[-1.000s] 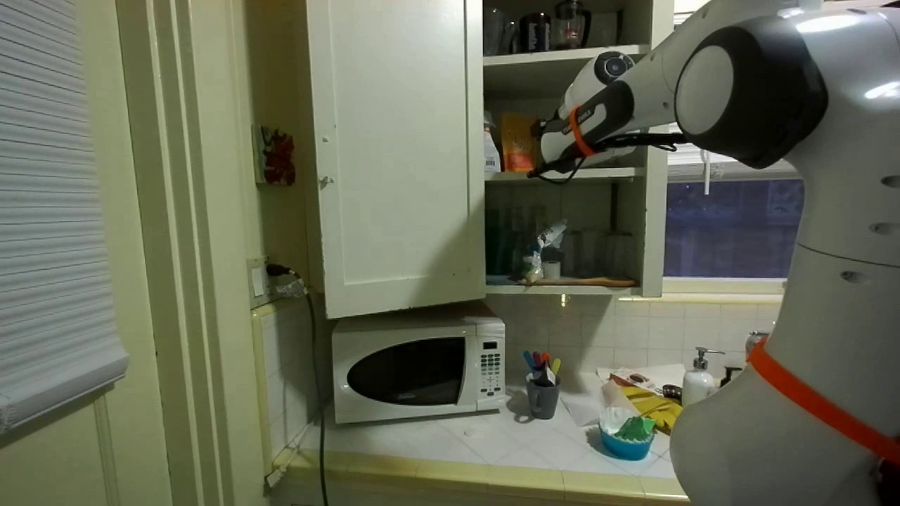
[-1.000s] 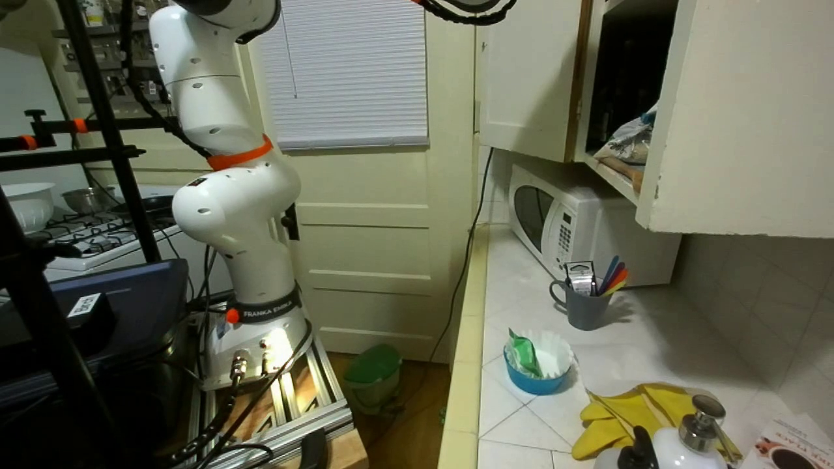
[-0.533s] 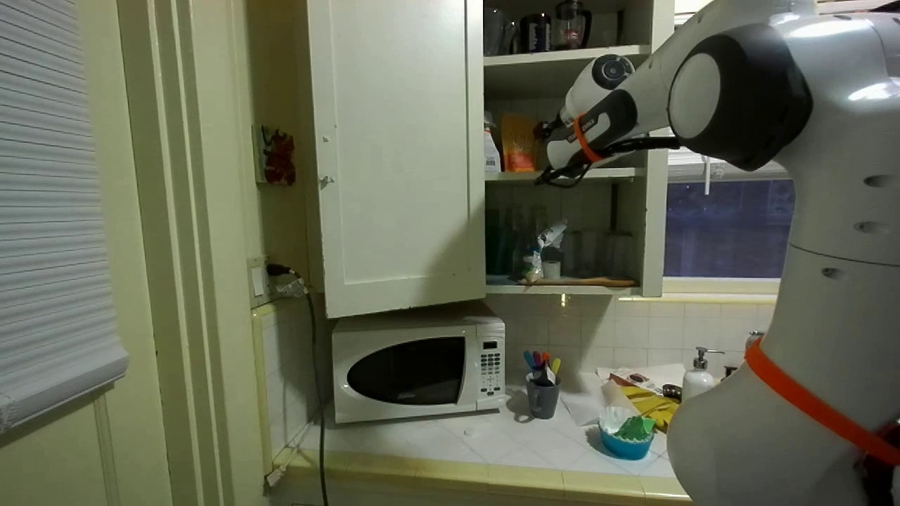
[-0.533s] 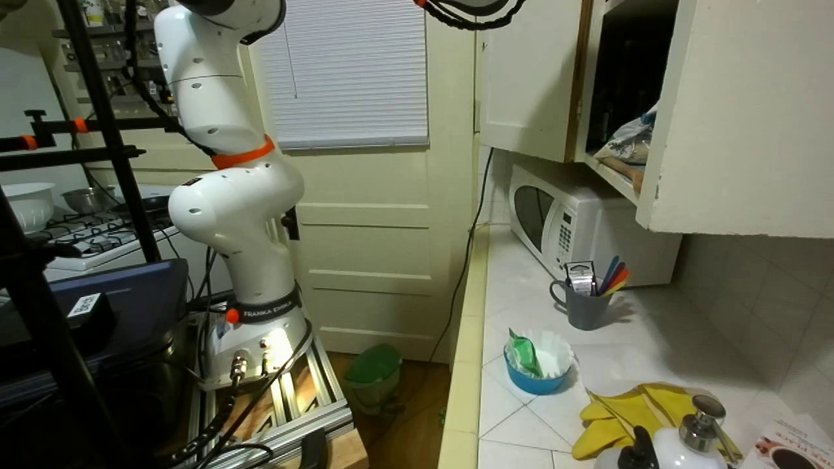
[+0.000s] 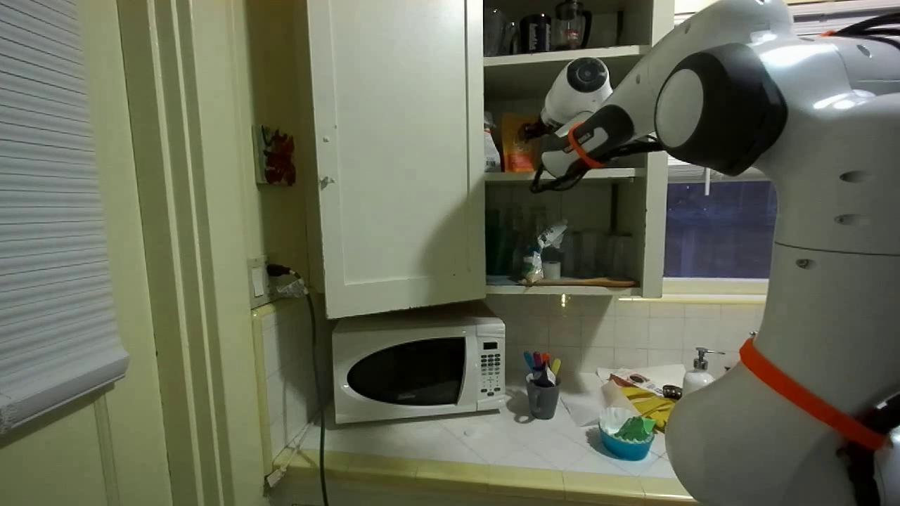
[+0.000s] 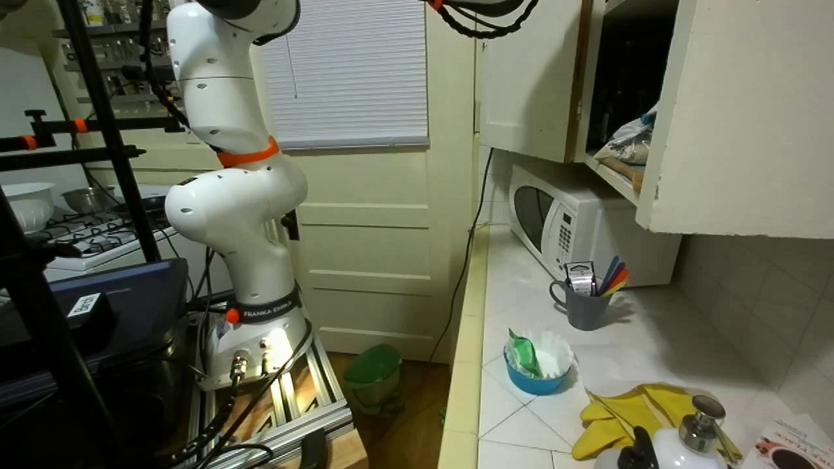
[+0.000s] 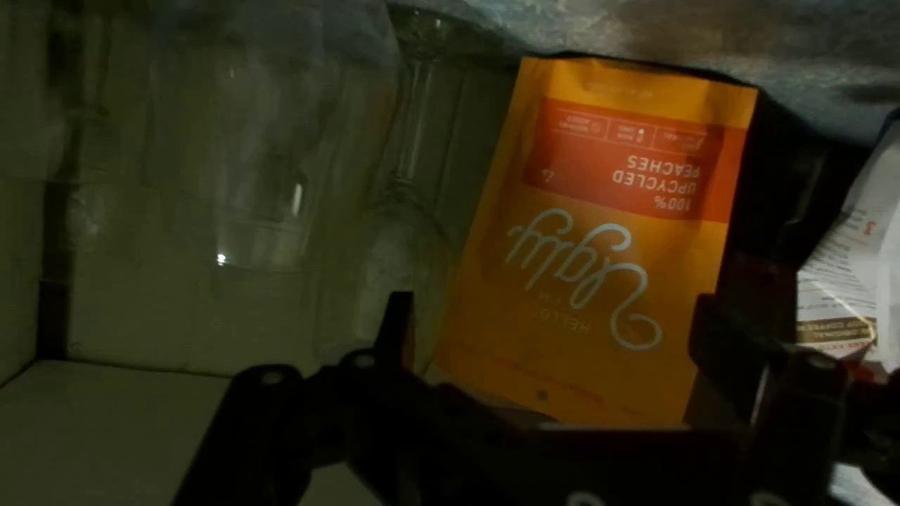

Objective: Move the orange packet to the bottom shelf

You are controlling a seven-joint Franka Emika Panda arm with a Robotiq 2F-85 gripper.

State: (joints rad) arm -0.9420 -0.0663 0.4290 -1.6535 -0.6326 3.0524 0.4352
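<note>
The orange packet [image 5: 517,156] stands on the cabinet's middle shelf [image 5: 598,173] in an exterior view. In the wrist view the packet [image 7: 590,281] appears upside down, with a red-orange band and white lettering. My gripper [image 7: 555,320] is open, with one finger on each side of the packet's upper part. The left finger shows a gap to the packet; the right finger is close to its edge, and I cannot tell whether it touches. The gripper [image 5: 534,131] also overlaps the packet in an exterior view. The bottom shelf [image 5: 506,289] is below.
Clear glasses [image 7: 415,126] stand beside the packet, and a white bag [image 7: 844,281] is on its other side. The open cabinet door [image 5: 401,154] borders the shelves. The bottom shelf holds a plastic bag [image 5: 538,263], glasses and a wooden item [image 5: 598,282]. A microwave [image 5: 418,372] stands below.
The arm has moved toward the shelf and leftward in an exterior view. The gripper's finger now overlaps the packet there. The packet has not visibly moved.
</note>
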